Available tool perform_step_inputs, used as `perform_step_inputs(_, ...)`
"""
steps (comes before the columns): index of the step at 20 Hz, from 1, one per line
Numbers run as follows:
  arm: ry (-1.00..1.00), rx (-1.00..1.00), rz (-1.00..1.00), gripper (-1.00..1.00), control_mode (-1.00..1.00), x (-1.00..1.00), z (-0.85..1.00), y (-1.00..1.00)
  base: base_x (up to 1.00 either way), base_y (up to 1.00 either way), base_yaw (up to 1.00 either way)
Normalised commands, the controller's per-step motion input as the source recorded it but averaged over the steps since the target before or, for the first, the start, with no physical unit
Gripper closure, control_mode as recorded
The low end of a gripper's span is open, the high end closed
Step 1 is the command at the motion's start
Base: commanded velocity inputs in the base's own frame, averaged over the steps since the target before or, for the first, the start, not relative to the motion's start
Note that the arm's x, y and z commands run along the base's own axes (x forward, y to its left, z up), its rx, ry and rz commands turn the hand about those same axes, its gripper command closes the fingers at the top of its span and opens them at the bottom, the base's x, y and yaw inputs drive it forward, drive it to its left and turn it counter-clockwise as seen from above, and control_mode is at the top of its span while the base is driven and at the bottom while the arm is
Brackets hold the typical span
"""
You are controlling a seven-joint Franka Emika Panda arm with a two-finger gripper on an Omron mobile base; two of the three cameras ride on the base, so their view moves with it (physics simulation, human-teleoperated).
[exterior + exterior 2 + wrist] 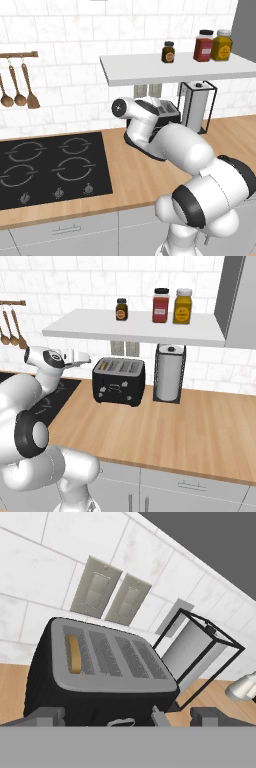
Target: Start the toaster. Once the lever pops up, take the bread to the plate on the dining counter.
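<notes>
- Toaster is the thing at hand: black and boxy with four slots in its grey top, standing on the wooden counter against the white tiled wall, just left of the paper towel stand as the right base view shows it.
- White shelf hangs above the toaster, carrying a small brown jar, a red jar and a yellow jar.
- Black hob is set into the counter to the left, with wooden spoons hung on a rail above it.
- Arm reaches across the counter toward the toaster, its hand hovering near the toaster's left side and apart from it in the right base view.
- Paper towel stand, a black wire frame around a white roll, stands just beside the toaster.
- Two grey wall outlets sit on the tiles behind the toaster.
- Gripper looks down over the toaster's front top edge; its two dark fingertips stand wide apart with nothing between them.
- Bread, a tan slice, sits down inside the leftmost slot in the hand view.
</notes>
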Motion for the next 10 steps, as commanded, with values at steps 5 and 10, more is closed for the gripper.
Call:
perform_step_inputs(5, 0.00, 0.00, 0.00, -1.00, -1.00, 0.00, 0.00, 0.00, 0.00, 0.00, 0.00)
perform_step_inputs(10, 0.00, 0.00, 0.00, -1.00, -1.00, 0.00, 0.00, 0.00, 0.00, 0.00, 0.00)
